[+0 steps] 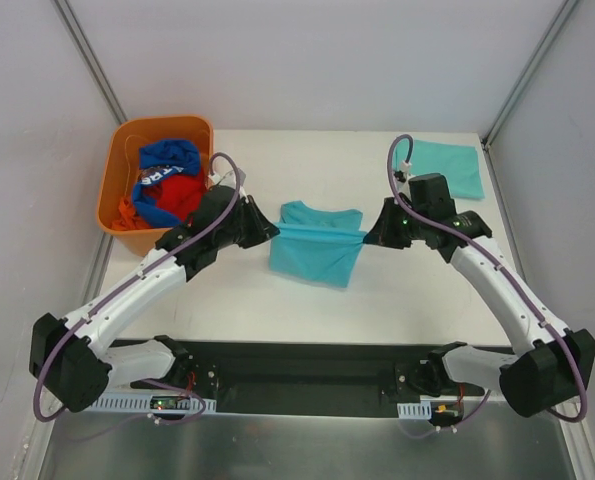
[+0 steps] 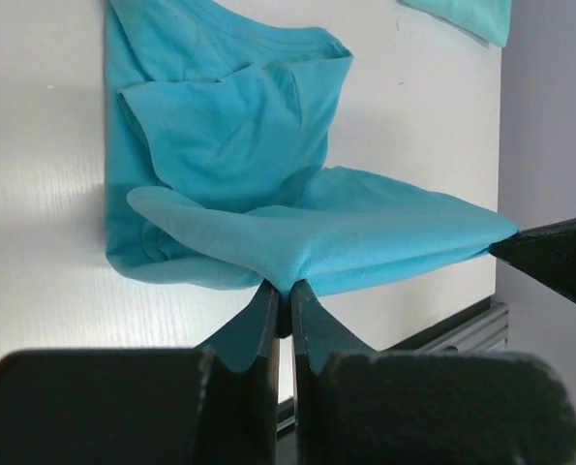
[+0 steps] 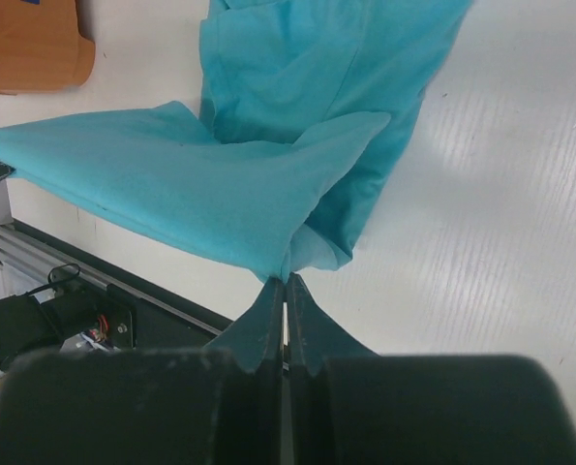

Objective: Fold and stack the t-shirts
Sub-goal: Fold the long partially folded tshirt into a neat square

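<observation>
A teal t-shirt hangs stretched between my two grippers above the table's middle, its lower part draped on the table. My left gripper is shut on its left edge; in the left wrist view the jaws pinch the fabric. My right gripper is shut on its right edge; in the right wrist view the jaws pinch the fabric. A second teal t-shirt lies folded flat at the back right and shows in the left wrist view.
An orange bin at the back left holds a royal-blue garment with white lettering and red and orange garments. The bin's corner shows in the right wrist view. A black rail runs along the near edge.
</observation>
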